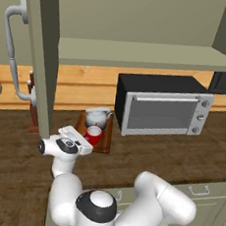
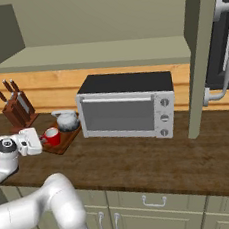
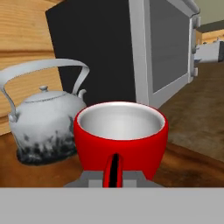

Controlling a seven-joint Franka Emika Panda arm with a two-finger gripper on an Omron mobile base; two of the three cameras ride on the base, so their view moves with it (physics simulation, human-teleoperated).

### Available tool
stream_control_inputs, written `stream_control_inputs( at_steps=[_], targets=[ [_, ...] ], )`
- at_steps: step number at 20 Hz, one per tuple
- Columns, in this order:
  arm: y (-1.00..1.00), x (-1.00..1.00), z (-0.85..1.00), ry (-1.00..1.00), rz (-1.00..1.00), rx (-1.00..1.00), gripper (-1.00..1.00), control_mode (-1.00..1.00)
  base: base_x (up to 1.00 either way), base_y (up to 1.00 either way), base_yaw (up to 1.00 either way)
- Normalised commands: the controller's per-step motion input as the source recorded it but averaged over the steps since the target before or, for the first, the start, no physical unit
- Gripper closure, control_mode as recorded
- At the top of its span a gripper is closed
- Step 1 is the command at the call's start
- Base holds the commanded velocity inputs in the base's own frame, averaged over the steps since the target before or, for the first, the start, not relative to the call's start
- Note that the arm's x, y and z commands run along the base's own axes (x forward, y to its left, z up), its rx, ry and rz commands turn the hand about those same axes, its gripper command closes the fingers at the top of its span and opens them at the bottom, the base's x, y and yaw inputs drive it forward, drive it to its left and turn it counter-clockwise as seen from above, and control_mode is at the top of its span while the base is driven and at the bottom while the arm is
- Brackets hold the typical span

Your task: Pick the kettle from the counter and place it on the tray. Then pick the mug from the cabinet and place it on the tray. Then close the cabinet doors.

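The red mug (image 1: 93, 134) (image 2: 52, 135) (image 3: 120, 131) stands upright on the reddish-brown tray (image 1: 104, 145) (image 2: 65, 142) (image 3: 11, 168), right beside the silvery kettle (image 1: 97, 117) (image 2: 67, 121) (image 3: 46, 118), which also sits on the tray. My gripper (image 1: 84, 140) (image 2: 40, 140) (image 3: 113, 178) is level with the mug on its near side, and its fingers close tightly on either side of the mug's handle. Both grey-green cabinet doors (image 1: 42, 53) (image 2: 200, 51) stand open, showing the pale shelf (image 1: 141, 53) (image 2: 94, 53).
A black and silver toaster oven (image 1: 160, 107) (image 2: 126, 110) stands on the dark counter (image 1: 170, 155) (image 2: 156, 157) just right of the tray. A knife block (image 2: 17, 107) sits left of the tray. The open left door's handle (image 1: 13, 50) hangs above my hand.
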Motion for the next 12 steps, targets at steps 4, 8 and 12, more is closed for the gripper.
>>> stream_control_inputs(
  at_steps=[4,8,12],
  targets=[
    [0.00,0.03,-0.16,0.00,0.00,0.00,-1.00,-1.00,0.00,0.00,0.00],
    [0.00,-0.01,-0.09,0.00,0.00,0.00,-1.00,-1.00,0.00,0.00,0.00],
    [0.00,-0.08,0.00,0.01,0.00,0.00,-1.00,-1.00,0.00,0.00,0.00]
  ],
)
